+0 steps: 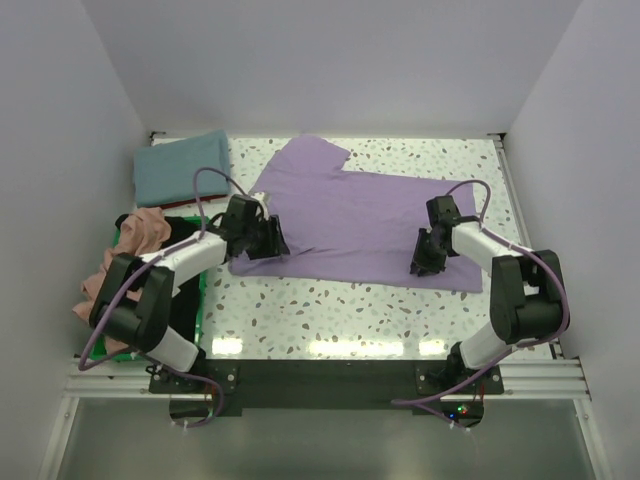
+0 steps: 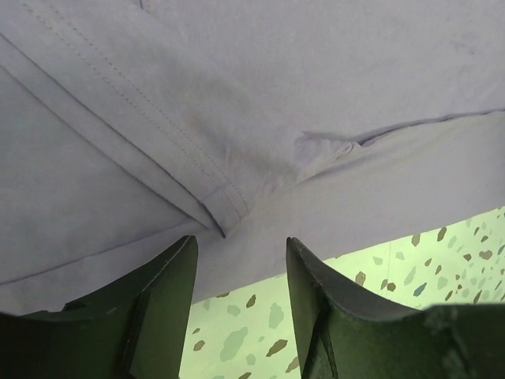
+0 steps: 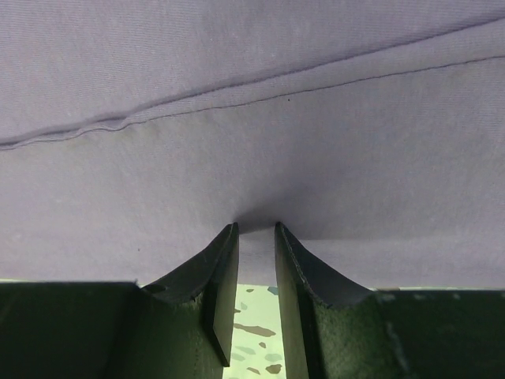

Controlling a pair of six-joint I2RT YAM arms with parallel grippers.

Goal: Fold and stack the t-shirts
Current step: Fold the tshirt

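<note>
A lavender t-shirt lies spread flat on the speckled table, one sleeve pointing to the far side. My left gripper is open at its near left corner, fingertips just over the cloth edge beside a stitched hem; in the left wrist view the gripper sits below the shirt. My right gripper is partly open at the shirt's near right edge. In the right wrist view the gripper's fingers are apart at the cloth, which puckers at the tips. A folded teal t-shirt lies at the far left.
A green bin at the left edge holds a crumpled salmon pink shirt and a black one. White walls close in the table on the left, the right and the far side.
</note>
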